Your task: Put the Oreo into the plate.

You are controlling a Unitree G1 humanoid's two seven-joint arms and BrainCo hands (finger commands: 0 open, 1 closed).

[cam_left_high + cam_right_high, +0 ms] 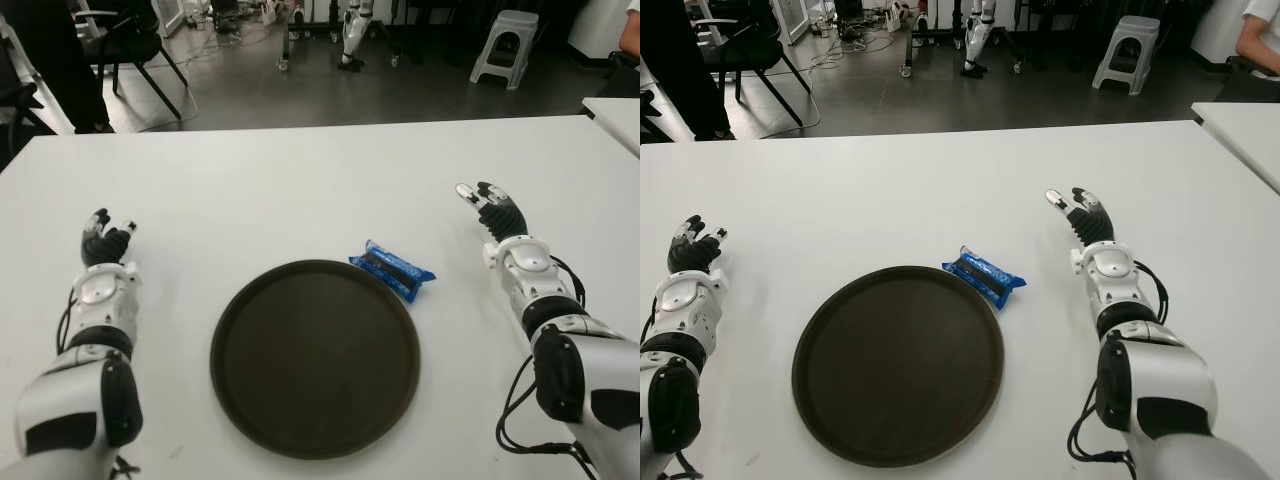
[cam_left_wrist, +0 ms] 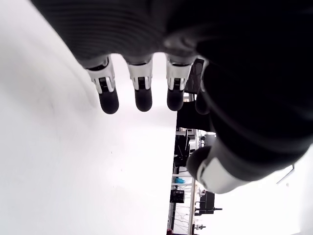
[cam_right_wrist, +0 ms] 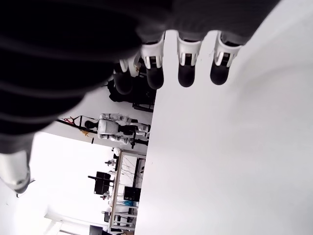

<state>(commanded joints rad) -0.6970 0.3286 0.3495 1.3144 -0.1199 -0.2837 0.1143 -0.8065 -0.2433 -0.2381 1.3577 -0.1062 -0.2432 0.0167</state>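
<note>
A blue Oreo packet (image 1: 393,268) lies on the white table (image 1: 300,180), just off the far right rim of the round dark brown plate (image 1: 314,356). The plate holds nothing. My right hand (image 1: 492,206) shows to the right of the packet, a hand's width away, its fingers stretched out and holding nothing; the right wrist view shows straight fingertips (image 3: 188,73) over bare table. My left hand (image 1: 106,234) shows at the table's left side, far from the plate, fingers relaxed and holding nothing.
Past the table's far edge are a black chair (image 1: 130,50), a grey step stool (image 1: 508,45) and cables on the floor. Another white table's corner (image 1: 615,110) shows at the far right.
</note>
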